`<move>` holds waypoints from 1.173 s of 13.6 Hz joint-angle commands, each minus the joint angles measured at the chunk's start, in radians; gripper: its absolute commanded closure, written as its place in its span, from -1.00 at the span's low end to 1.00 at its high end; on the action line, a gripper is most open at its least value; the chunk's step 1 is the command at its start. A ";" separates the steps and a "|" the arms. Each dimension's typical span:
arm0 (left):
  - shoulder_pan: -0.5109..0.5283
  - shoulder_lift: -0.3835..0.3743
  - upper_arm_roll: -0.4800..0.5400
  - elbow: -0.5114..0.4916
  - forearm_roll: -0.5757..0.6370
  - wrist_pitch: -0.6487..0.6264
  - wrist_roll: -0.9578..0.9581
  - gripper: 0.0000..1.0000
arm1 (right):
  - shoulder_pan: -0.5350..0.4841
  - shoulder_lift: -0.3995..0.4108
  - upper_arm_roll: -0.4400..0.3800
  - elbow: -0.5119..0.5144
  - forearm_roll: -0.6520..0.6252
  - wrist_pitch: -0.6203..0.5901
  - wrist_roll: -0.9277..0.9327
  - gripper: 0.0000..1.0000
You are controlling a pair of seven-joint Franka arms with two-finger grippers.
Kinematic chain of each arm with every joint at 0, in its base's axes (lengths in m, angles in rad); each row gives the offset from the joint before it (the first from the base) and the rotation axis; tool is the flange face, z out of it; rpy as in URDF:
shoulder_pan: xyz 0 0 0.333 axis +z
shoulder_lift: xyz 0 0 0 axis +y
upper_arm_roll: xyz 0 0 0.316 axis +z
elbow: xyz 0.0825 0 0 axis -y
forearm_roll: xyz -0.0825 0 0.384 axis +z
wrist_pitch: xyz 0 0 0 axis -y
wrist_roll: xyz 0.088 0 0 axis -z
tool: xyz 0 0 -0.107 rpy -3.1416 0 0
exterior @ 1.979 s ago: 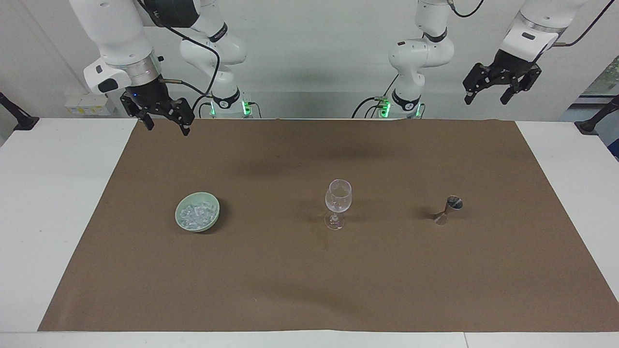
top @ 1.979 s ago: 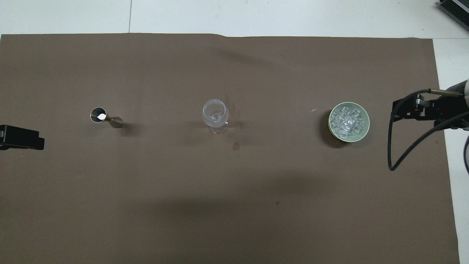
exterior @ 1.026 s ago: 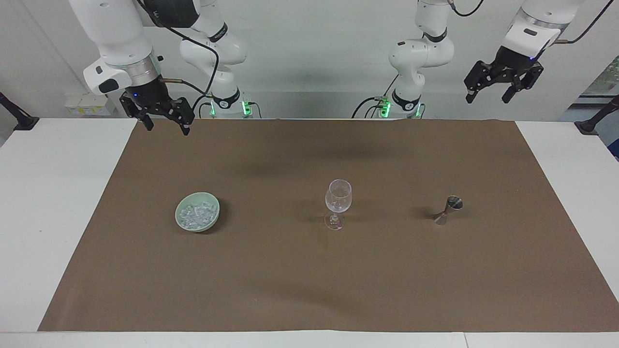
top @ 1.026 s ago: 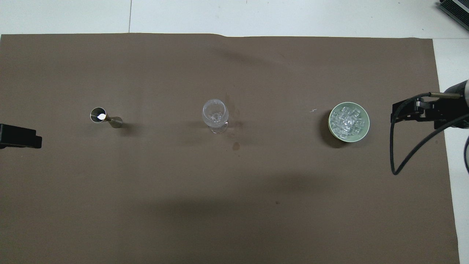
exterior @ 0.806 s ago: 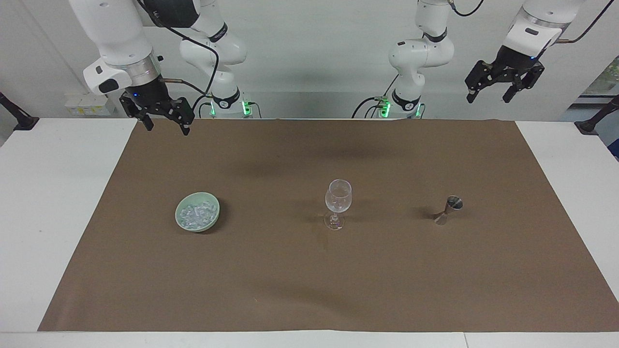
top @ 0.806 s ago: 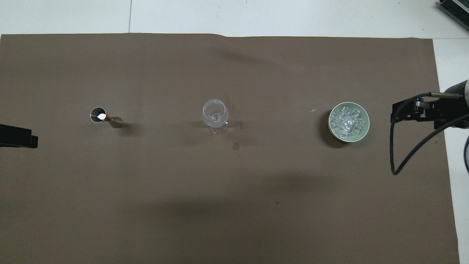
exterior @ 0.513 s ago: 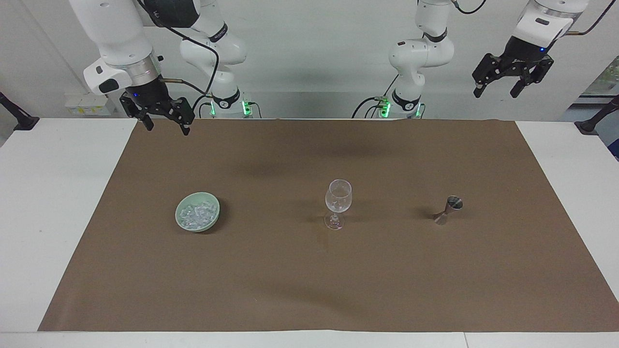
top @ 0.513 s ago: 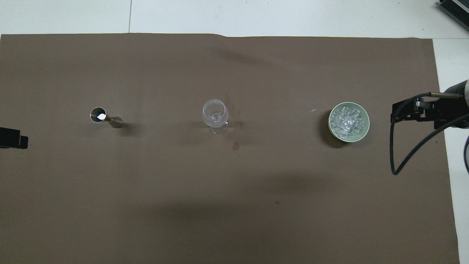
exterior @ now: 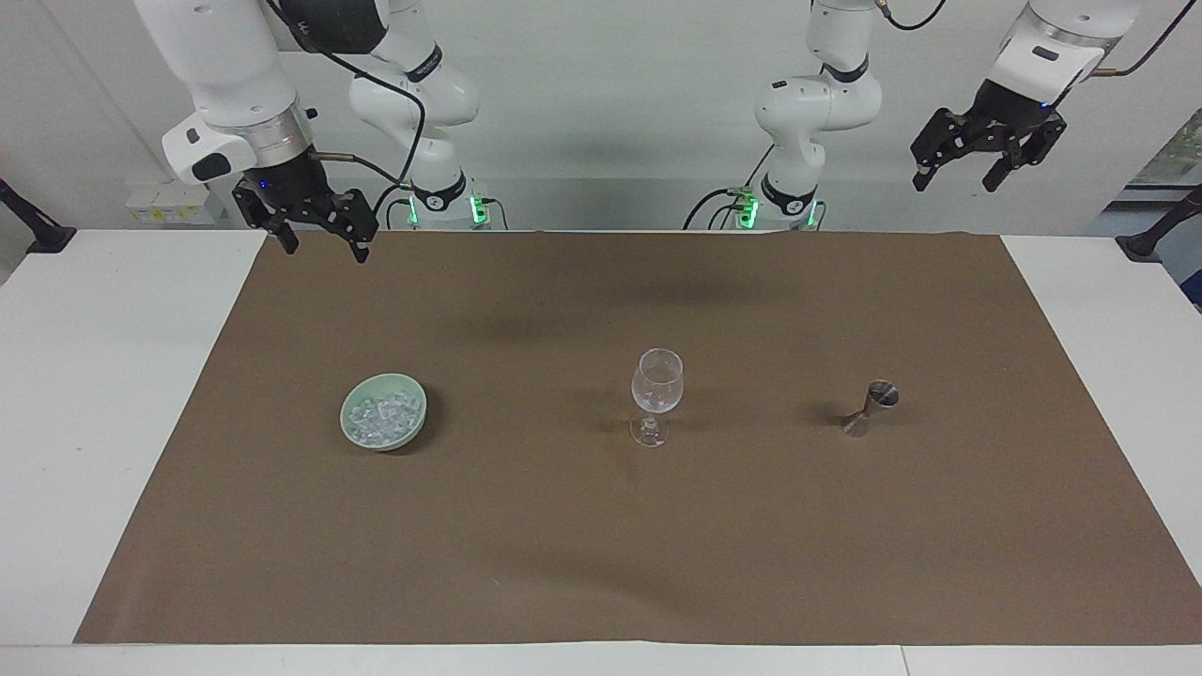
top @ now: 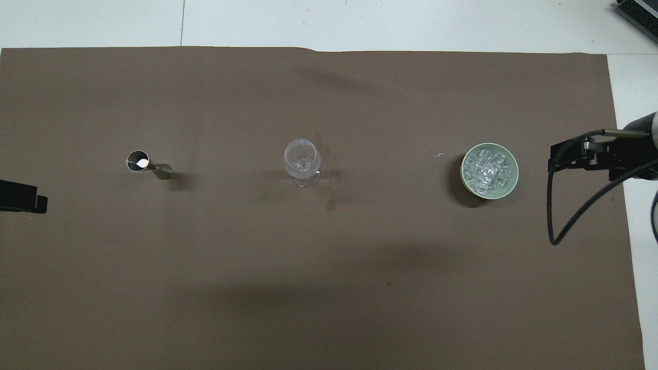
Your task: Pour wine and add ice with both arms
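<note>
Brown paper (exterior: 601, 545) covers the white table (exterior: 84, 422). Up in the air over the paper's edge by the robots, the right gripper (exterior: 319, 239) hangs with its fingers spread wide, holding nothing. The left gripper (exterior: 960, 176), also spread and empty, hangs high over the other end. On the paper stand a green bowl (exterior: 413, 420) holding the ice (exterior: 380, 416), a wine glass (exterior: 656, 394) mid-table, and a metal measuring cup (exterior: 871, 407) toward the left arm's end.
</note>
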 commanded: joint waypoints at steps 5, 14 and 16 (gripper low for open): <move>0.008 0.063 -0.001 0.012 -0.029 -0.019 -0.021 -1.00 | -0.008 -0.006 -0.001 -0.010 0.025 0.012 -0.029 -1.00; -0.012 0.083 0.045 0.010 -0.069 -0.109 -0.047 -1.00 | -0.008 -0.006 -0.001 -0.010 0.025 0.012 -0.029 -1.00; -0.016 0.112 0.104 0.012 -0.142 -0.114 -0.075 -1.00 | -0.008 -0.006 -0.001 -0.010 0.025 0.012 -0.029 -1.00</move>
